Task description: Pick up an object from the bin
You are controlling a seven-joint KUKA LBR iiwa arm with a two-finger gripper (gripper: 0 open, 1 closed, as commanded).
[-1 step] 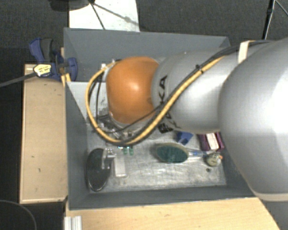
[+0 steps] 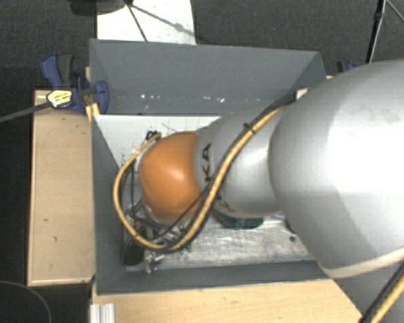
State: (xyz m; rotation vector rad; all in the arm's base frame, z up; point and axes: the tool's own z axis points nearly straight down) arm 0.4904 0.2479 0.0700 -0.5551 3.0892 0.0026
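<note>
Little shows under the orange cover [image 2: 168,177]; I cannot tell if the gripper [image 2: 150,257] is open, so descend gently at lower left of the bin [image 2: 106,234].

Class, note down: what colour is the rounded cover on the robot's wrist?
Orange-brown; the cover shows best in the camera view, over the bin.
</note>
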